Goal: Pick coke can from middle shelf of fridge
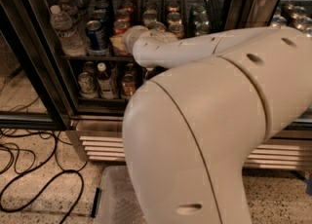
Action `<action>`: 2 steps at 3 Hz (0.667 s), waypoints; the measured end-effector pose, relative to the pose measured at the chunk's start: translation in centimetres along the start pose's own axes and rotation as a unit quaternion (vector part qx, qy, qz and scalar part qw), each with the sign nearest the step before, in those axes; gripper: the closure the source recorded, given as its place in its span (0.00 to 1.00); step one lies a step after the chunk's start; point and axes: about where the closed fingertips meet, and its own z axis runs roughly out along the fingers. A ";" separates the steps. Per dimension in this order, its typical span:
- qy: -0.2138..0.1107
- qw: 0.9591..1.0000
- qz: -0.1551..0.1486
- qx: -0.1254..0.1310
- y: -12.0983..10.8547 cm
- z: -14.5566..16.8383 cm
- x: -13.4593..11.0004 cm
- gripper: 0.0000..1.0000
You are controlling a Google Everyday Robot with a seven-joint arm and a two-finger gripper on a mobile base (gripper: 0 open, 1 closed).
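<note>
The fridge point(29, 47) stands open in front of me, with drinks on its wire racks. My arm reaches into it at the height of the middle shelf point(87, 57). The gripper point(118, 44) is at the front of that shelf, just right of a blue Pepsi can point(96, 35). A red coke can point(120, 26) stands right behind the gripper and is partly hidden by my wrist. I cannot tell whether the gripper touches it.
A clear water bottle point(66, 30) stands at the shelf's left. Cans and a small bottle point(104, 79) fill the lower rack. Black cables point(34, 179) lie on the floor at left. The ribbed base grille point(97, 145) and a clear plastic bin point(114, 198) are below.
</note>
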 end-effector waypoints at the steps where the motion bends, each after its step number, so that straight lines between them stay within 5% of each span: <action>1: 0.000 1.000 0.000 0.000 0.0 0.0 0.0 0.68; 2: 0.000 1.000 0.000 0.000 0.0 0.0 0.0 0.91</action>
